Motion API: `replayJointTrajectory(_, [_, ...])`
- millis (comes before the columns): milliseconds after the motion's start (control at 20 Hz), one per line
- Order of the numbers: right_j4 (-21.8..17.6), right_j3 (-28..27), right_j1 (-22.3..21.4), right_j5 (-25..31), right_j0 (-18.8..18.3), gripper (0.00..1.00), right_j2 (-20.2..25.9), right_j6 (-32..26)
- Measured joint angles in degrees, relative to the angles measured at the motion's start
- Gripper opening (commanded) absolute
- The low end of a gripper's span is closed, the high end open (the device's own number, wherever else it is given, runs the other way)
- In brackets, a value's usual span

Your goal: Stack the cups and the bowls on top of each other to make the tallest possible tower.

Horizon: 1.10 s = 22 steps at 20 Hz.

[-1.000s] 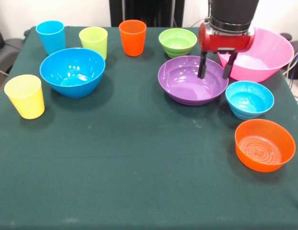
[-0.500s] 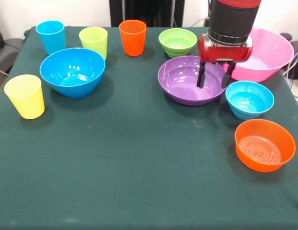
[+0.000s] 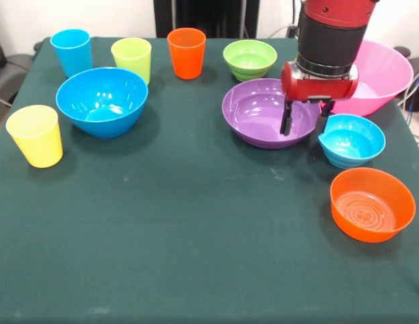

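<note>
My gripper (image 3: 305, 131) is open and low over the right side of the purple bowl (image 3: 256, 115). One finger is inside the bowl; the other is outside, by the left rim of the small light-blue bowl (image 3: 352, 140). It holds nothing. The pink bowl (image 3: 384, 74) is behind the arm, the small orange bowl (image 3: 371, 204) is nearer the camera, and the small green bowl (image 3: 249, 59) is at the back. At left stand the deep blue bowl (image 3: 101, 101) and the blue (image 3: 71, 50), lime green (image 3: 131, 59), orange (image 3: 186, 52) and yellow (image 3: 35, 135) cups. Nothing is stacked.
A dark green cloth (image 3: 182, 229) covers the table. The pink bowl sits close to the right table edge, and the yellow cup close to the left edge. Cables hang off the right side (image 3: 417, 88).
The gripper has come down and shifted a little right and toward the camera, from above the purple bowl's back rim to low at its right side. It stays open. No bowls or cups moved.
</note>
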Motion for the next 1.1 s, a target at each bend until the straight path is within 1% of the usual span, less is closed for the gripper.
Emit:
replayJointTrajectory(300, [0.01, -0.88, 1.05, -1.49, 1.37, 1.0, -0.26, 0.01])
replayJointTrajectory(450, [0.04, -1.11, 1.7, -2.77, 2.64, 1.0, -0.48, 0.07])
replayJointTrajectory(800, [0.23, -1.12, 2.81, -3.7, 5.04, 1.0, -0.85, 1.31])
replayJointTrajectory(1100, [0.24, -1.12, 3.43, -5.17, 5.51, 1.0, -0.86, 3.04])
